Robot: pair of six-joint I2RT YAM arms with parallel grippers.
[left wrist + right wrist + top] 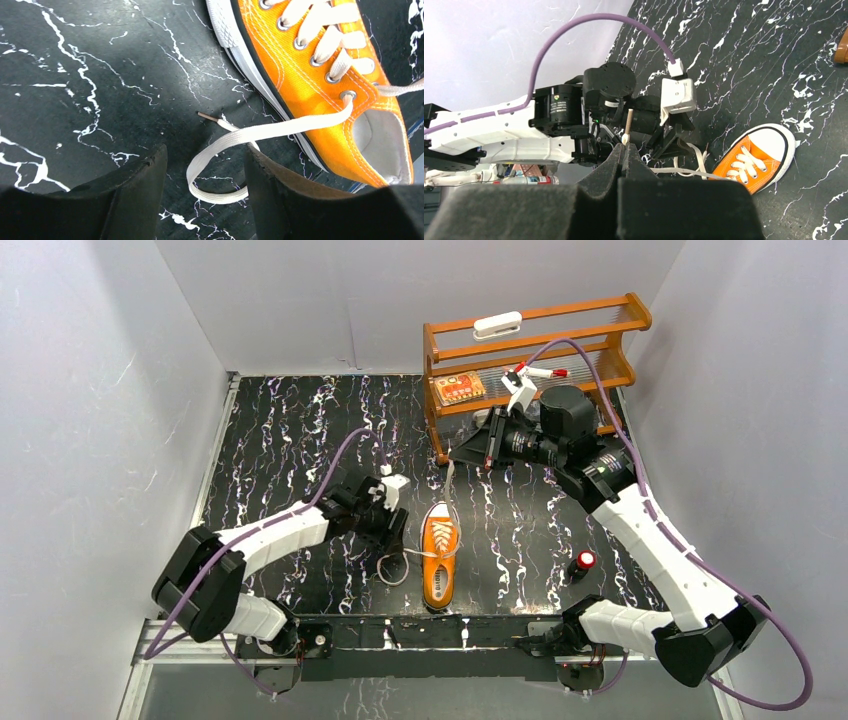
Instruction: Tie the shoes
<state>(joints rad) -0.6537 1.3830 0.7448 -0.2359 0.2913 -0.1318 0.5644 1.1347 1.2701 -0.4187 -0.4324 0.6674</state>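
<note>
The orange sneaker [439, 558] is lying on the black marbled desk [290, 440] between the two arms, its toe pointing away from their bases. The right jaws are pressing fully together on a lace end [628, 121], whose tip is poking up between them, and are holding it raised beyond the toe. The left jaws are standing partly open, gripping nothing, straddling the loose lace [250, 135] that is curling on the desk just left of the sneaker
</note>
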